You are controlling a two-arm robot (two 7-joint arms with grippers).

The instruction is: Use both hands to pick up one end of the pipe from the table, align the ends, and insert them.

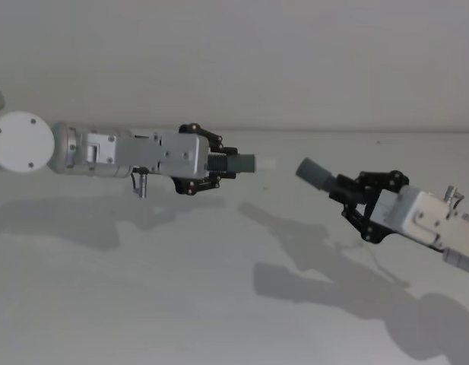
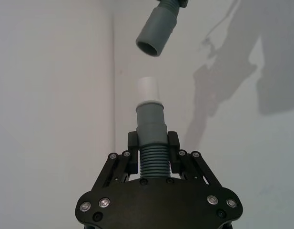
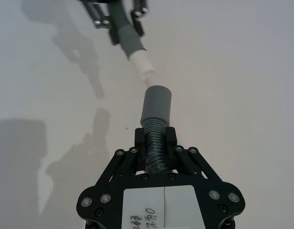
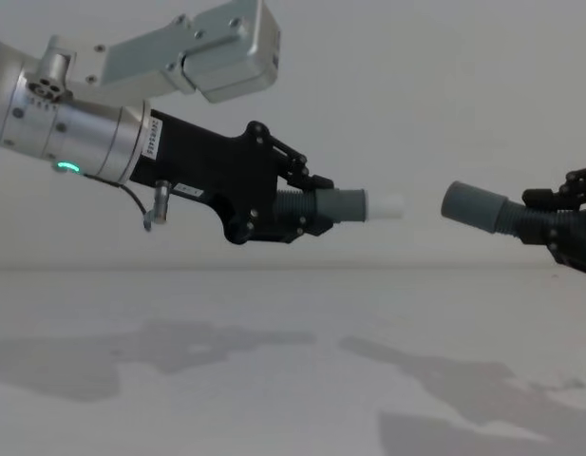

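- The left black two-finger gripper [image 1: 217, 161] is held out above the plain white matte table [image 1: 181, 304], pointed toward the robot's right. It is carried on a silver cylindrical wrist [image 4: 84, 133], on which a green ring light [image 4: 66, 169] is lit.
- A short dark grey corrugated hose piece [image 2: 153, 162] is pinched between its fingers, one pressed against each side of the ribbed body.
- A smooth grey cuff [image 2: 150, 121] is seen sticking out past the fingertips, ended by a narrower white tip [image 2: 148, 88].
- The right black two-finger gripper [image 1: 348, 199] is held on the robot's right, also clear of the table, and is angled back toward the left one.
- A second dark grey corrugated hose piece [image 3: 155, 148] is clamped in its fingers, gripped on the ribs just behind a smooth grey open-mouthed cuff [image 3: 157, 105].
- The two ends are held facing each other but apart. Bare air is left between the white tip and the open mouth (nothing is inserted).
- In the chest view both ends are seen at about the same height. In the head view the open-mouthed cuff is tilted, so the two pieces are not quite in one line.
- Dark shadows [image 1: 333, 285] of both arms are cast on the table beneath them.
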